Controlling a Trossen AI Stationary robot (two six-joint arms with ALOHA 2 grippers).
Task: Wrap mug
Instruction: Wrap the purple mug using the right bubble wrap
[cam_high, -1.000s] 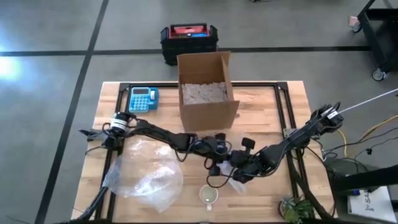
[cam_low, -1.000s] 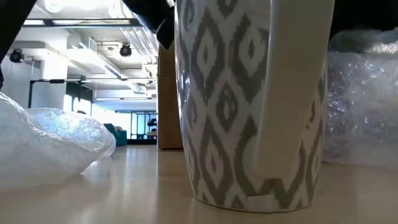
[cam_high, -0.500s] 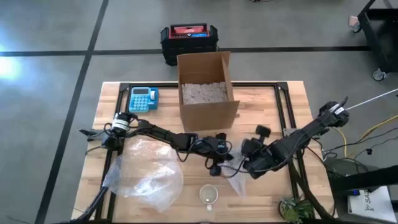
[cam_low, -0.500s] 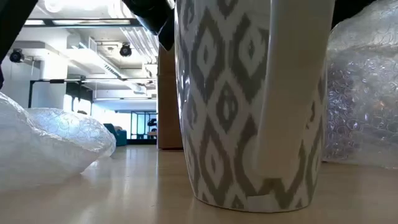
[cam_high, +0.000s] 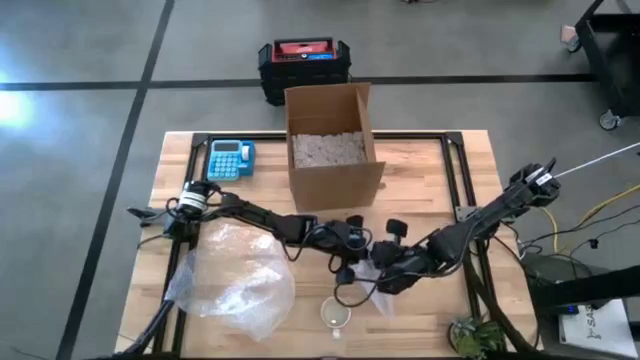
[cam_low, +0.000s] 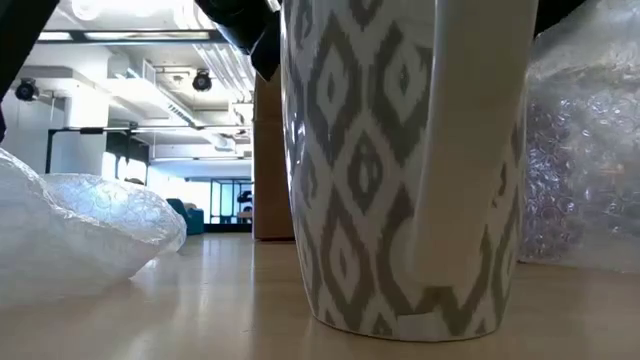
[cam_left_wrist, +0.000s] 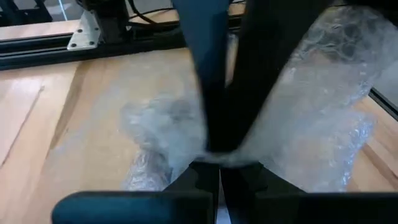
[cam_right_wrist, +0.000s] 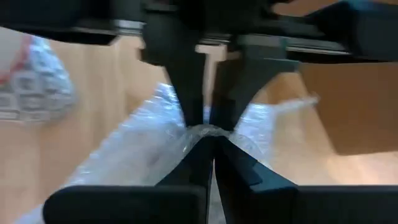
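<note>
No legible text, labels or nos. on the table. Calculator keys and red-topped case too small to read. Mug bears only a grey diamond pattern, no wording.

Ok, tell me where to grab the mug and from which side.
Take the mug by its rim, coming straight down from above: it stands upright, mouth open to the top. Its handle faces the table's near edge, away from both arms. First the left gripper and right gripper would have to let go of the bubble wrap sheet.
</note>
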